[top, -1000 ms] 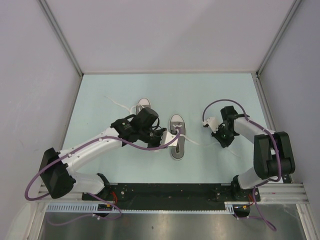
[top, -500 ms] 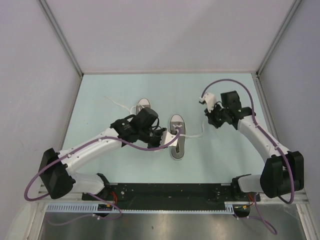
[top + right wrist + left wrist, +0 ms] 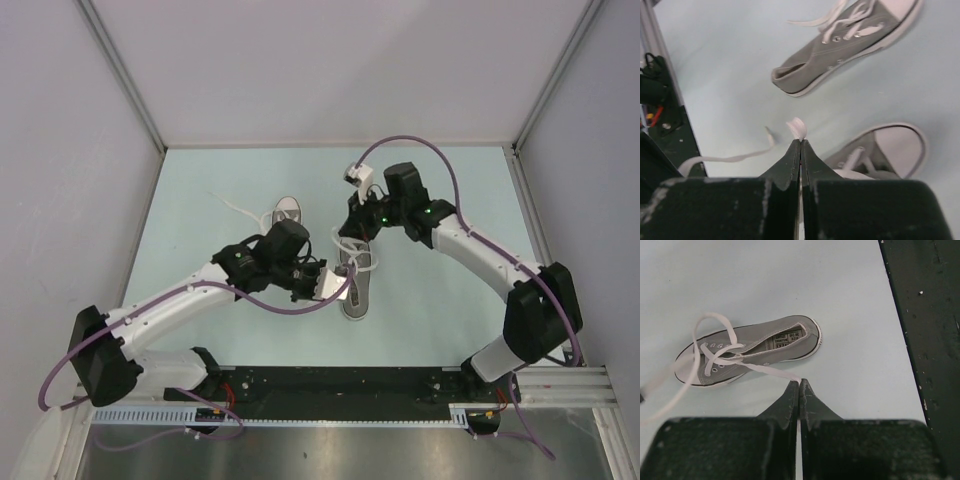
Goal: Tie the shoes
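left gripper is pinched closed on a white lace of the middle shoe; right gripper is clamped on a lace loop above that shoe's toe. the second shoe lies just beside, both well clear of the table edges.

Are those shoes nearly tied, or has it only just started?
Early days. Done: nothing tied; neither shoe shows a knot or bow. In hand: the left tool is shut on a lace of the nearer shoe, and the right tool pinches a folded bit of white lace above it. Left: crossing, knotting and tightening those laces, then the whole other shoe, whose laces lie loose.
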`<state>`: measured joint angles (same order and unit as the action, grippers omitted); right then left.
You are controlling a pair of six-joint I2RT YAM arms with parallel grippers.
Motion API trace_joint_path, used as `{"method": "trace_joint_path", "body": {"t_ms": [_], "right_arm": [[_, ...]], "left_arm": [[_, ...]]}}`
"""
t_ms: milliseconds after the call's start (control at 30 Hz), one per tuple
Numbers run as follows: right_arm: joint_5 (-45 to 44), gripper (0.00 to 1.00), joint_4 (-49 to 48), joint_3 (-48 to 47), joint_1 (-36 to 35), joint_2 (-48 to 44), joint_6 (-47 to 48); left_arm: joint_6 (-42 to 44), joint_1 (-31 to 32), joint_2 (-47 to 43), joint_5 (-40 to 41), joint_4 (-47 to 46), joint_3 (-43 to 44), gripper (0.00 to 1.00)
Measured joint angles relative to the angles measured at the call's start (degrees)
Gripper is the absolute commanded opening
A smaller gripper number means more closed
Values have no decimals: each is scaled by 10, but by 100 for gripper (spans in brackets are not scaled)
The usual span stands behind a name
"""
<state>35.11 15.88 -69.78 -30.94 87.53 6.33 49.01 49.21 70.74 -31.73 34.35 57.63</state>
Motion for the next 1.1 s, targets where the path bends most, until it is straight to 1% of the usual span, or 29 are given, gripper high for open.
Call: {"method": "trace_joint_path", "body": {"t_ms": [433, 633, 667, 700, 733, 767, 833, 867, 967, 1100], "right_arm": [[64, 0, -98, -2, -96, 105, -123], [80, 0, -117, -3, -134, 144, -137], [82, 11, -119, -3, -136, 150, -138], [85, 19, -119, -3, -137, 156, -139], [88, 24, -118, -3, -137, 162, -140], [89, 31, -116, -3, -136, 166, -141], [92, 39, -112, -3, -134, 170, -139], [93, 50, -109, -3, -132, 169, -138], [94, 59, -101, -10, -126, 168, -131], [94, 67, -82, -14, -106, 145, -123]], "left_arm": [[22, 24, -16, 0, -9, -31, 0], [26, 26, -16, 0, -9, -31, 0], [26, 26, -16, 0, -9, -31, 0], [26, 26, -16, 0, -9, -32, 0], [25, 26, -16, 0, -9, -32, 0], [25, 27, -16, 0, -10, -33, 0], [22, 28, -16, 0, -11, -35, 0], [19, 28, -16, 0, -12, -36, 0], [7, 28, -16, 0, -17, -37, 0], [-17, 28, -16, 0, -28, -37, 0]]}}
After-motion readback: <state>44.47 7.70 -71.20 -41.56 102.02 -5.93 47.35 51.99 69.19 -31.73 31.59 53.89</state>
